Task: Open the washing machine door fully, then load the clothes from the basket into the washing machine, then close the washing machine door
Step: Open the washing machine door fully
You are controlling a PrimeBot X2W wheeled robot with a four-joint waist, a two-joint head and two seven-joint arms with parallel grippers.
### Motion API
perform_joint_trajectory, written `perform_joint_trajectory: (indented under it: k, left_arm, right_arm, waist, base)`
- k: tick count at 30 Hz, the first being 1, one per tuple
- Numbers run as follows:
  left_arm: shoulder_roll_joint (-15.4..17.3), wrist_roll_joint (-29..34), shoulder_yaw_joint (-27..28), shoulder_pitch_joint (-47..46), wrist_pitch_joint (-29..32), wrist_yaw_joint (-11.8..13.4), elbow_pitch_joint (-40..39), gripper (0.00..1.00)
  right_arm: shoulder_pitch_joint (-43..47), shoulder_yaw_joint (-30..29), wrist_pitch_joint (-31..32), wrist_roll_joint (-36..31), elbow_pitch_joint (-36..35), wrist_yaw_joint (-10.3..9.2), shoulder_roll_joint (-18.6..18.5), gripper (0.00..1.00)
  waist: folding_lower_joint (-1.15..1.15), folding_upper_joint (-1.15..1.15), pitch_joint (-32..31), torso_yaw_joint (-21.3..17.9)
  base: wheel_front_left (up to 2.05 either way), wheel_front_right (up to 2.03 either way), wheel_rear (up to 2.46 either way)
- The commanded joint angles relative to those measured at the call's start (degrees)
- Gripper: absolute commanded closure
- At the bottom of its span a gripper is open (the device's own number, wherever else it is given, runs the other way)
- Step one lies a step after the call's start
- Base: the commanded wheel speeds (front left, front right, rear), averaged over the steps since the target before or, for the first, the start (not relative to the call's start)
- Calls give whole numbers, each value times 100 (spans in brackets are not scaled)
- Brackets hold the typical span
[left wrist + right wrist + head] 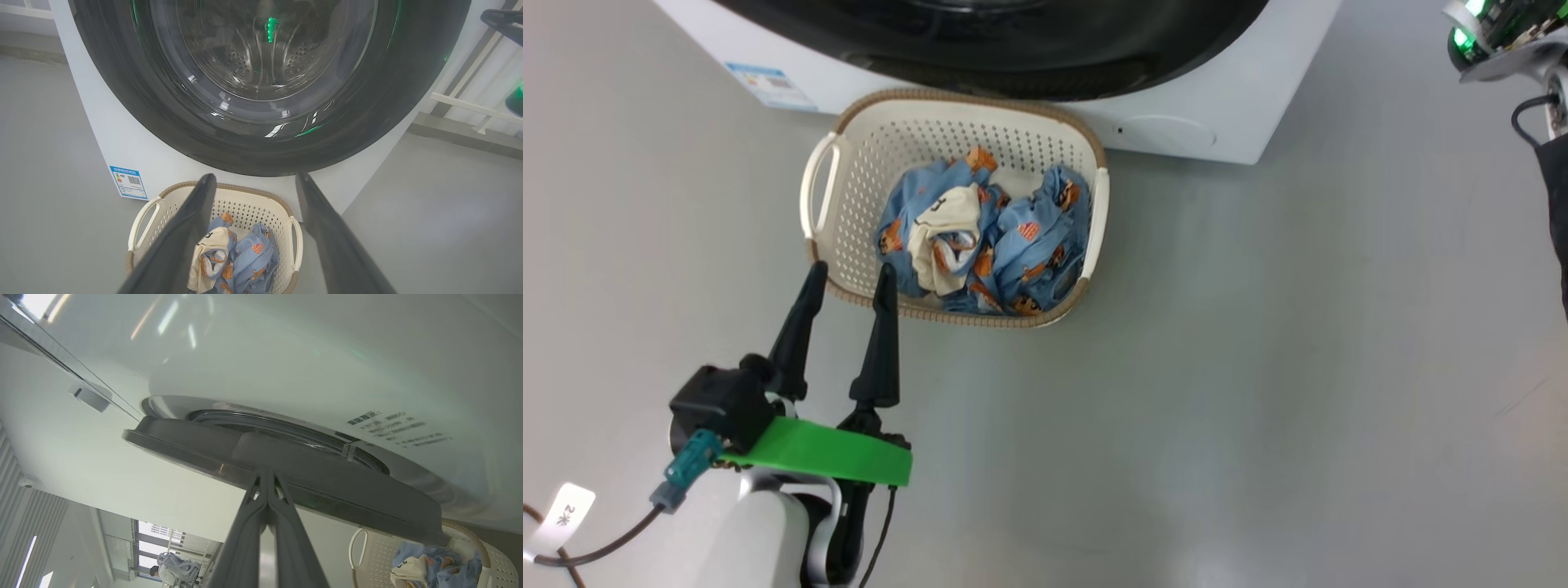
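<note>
The white washing machine (1217, 106) stands at the top of the head view, with its glossy black door (1013, 49) above the basket (849, 163). Blue printed clothes (1005, 237) with a cream part lie crumpled inside the basket. My left gripper (852, 268) is open and holds nothing, its fingertips at the basket's near left corner. In the right wrist view my right gripper (267, 473) is shut, its joined tips against the rim of the door (327, 473). The door stands slightly off the machine front, so a strip of the opening shows behind it.
Grey floor (1258, 367) spreads to the right of the basket and in front of it. A blue label (772, 86) marks the washer's lower left corner. My right wrist (1503, 41) hangs at the upper right. A white railing (470, 102) runs beside the machine. A person (171, 571) is far off.
</note>
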Motion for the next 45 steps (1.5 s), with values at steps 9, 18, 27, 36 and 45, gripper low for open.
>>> perform_joint_trajectory:
  k: [9, 18, 27, 36, 45]
  left_arm:
    - [103, -96, 14, -263, -37, 45, -226, 0]
    - [103, -188, -121, -345, -37, 85, -289, 0]
    - [103, -247, -193, -417, -37, 116, -310, 0]
    - [103, -187, -160, -359, -37, 123, -228, 0]
    - [103, -60, -87, -137, -37, 108, -155, 0]
  right_arm:
    - [-537, -24, 173, -114, 129, 10, 78, 100]
    - [-846, 47, 231, -329, 261, 10, 118, 100]
    - [-882, 167, 285, -456, 207, 10, 193, 100]
    - [-435, 417, 467, -544, 36, 10, 213, 100]
    - [224, 611, 531, -523, -229, 10, 298, 100]
  waist:
    - [0, 0, 342, 256]
    - [0, 0, 545, 384]
    - [0, 0, 620, 427]
    - [0, 0, 357, 376]
    - [0, 0, -71, 308]
  base:
    - [0, 0, 0]
    - [0, 0, 0]
    - [0, 0, 0]
    - [0, 0, 0]
    - [0, 0, 0]
